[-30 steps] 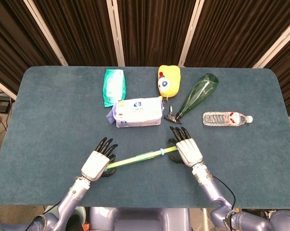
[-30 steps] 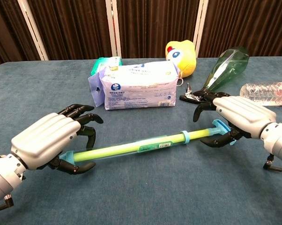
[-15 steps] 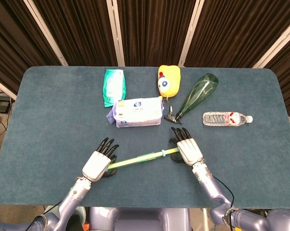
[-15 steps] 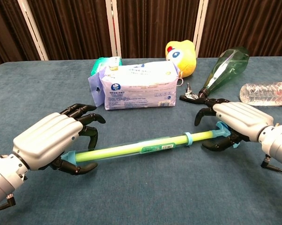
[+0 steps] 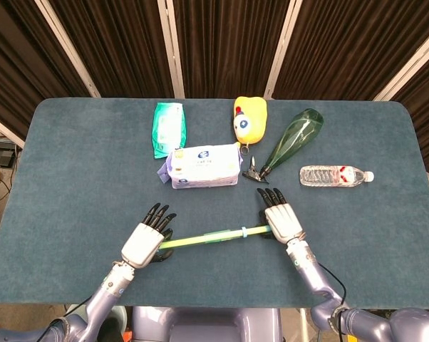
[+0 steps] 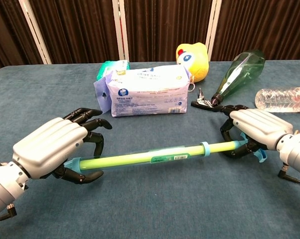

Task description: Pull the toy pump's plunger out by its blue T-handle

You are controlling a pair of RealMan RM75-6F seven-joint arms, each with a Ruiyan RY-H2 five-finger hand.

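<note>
Left hand: the left hand [image 6: 50, 147] lies palm down over one end of the pump tube [image 6: 140, 161], its fingers [image 6: 92, 125] curled round the tube with dark fingertips showing past it; it grips that end just above the table [image 5: 79, 164].
Right hand: the right hand [image 6: 254, 130] is closed over the blue handle [image 6: 257, 155], fingers wrapped down round it, so only a bit of blue shows under the palm.
Pump tube: a clear barrel with a yellow-green inside, running nearly level between the two hands; a printed label sits near its middle.
Collar: a blue ring [image 6: 206, 149] caps the barrel's end, a little short of the right fingers.
Rod: a bare yellow-green rod [image 6: 225, 146] spans the stretch from the ring to the right fingers, so the plunger stands partly out of the barrel.
Beyond the right fingertips: a green bottle [image 5: 291, 139] lying on its side, its black spray head [image 6: 205, 102] near the fingertips; a clear water bottle [image 5: 337, 175] lies off to the side.
Beyond the tube, between the hands: a white tissue pack [image 5: 203, 164], with a yellow toy [image 5: 249, 119] and a green wipes pack [image 5: 168, 128] further back.
</note>
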